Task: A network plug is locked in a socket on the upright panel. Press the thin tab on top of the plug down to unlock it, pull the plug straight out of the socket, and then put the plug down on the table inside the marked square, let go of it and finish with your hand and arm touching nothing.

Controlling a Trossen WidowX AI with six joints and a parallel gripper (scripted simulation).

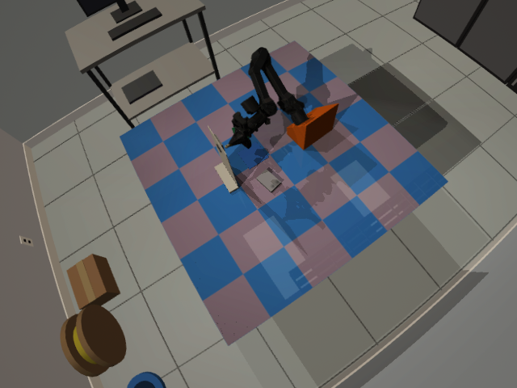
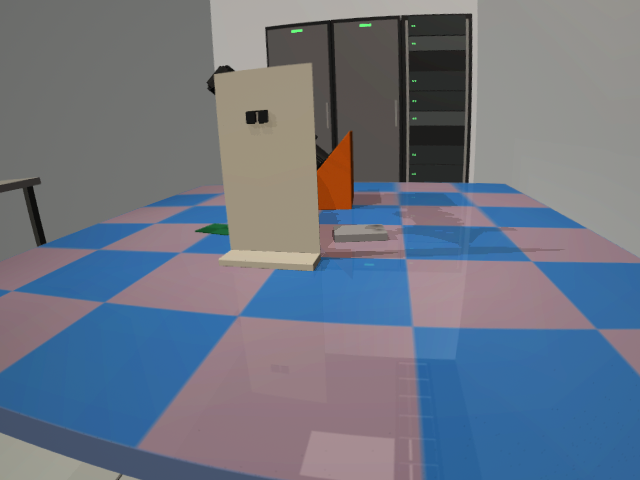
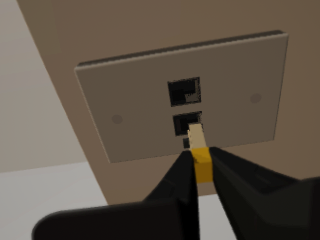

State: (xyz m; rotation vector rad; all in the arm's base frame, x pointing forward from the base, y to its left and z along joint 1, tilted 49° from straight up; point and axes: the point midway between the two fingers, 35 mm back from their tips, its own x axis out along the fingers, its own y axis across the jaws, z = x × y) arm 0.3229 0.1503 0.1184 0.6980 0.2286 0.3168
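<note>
A plug (image 3: 203,170) with an orange body and a pale front is held in my gripper (image 1: 228,145) (image 3: 199,157). The gripper is shut on it. In the wrist view the plug's pale front shows before the lower opening (image 3: 181,125) of the socket plate (image 3: 142,85); it looks out of the socket, but the exact gap is unclear. The upright beige panel (image 1: 225,160) (image 2: 273,196) stands right before the fingertips. A dark blue patch (image 1: 250,158) and a mostly hidden green patch (image 2: 210,229) lie on the table. I cannot tell which is the marked square.
A flat grey box (image 1: 266,179) (image 2: 359,235) lies on the checkered table (image 1: 227,250) (image 2: 320,289), near the panel's foot. An orange wedge (image 1: 319,127) (image 2: 338,180) stands by the arm's base. The panel hides part of the arm in the exterior view.
</note>
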